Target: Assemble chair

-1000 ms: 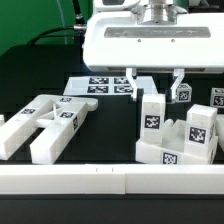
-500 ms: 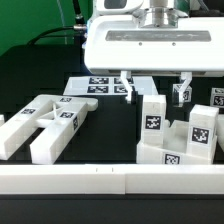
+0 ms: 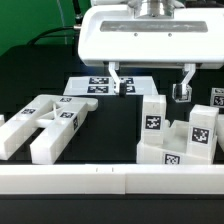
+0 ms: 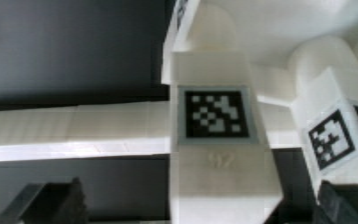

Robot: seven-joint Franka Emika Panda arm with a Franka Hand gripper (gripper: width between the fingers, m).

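The chair stands as a blocky white tagged structure (image 3: 180,138) at the exterior view's right, with an upright bar (image 3: 152,112) on its near-left side. A loose slotted white panel (image 3: 45,125) lies at the exterior view's left. My gripper (image 3: 150,86) hangs open and empty just above the upright bar, with one finger (image 3: 117,80) on each side and clear of it. In the wrist view the bar (image 4: 215,110) runs between my dark fingertips (image 4: 51,202), and a second tagged chair piece (image 4: 336,130) sits beside it.
The marker board (image 3: 95,85) lies flat behind the gripper. A long white rail (image 3: 100,182) runs along the table's front edge. A small tagged white piece (image 3: 218,97) sits at the far right of the exterior view.
The fingers have spread apart, letting go of the upright bar. The gripper has lifted slightly. The bar stays standing on the structure.
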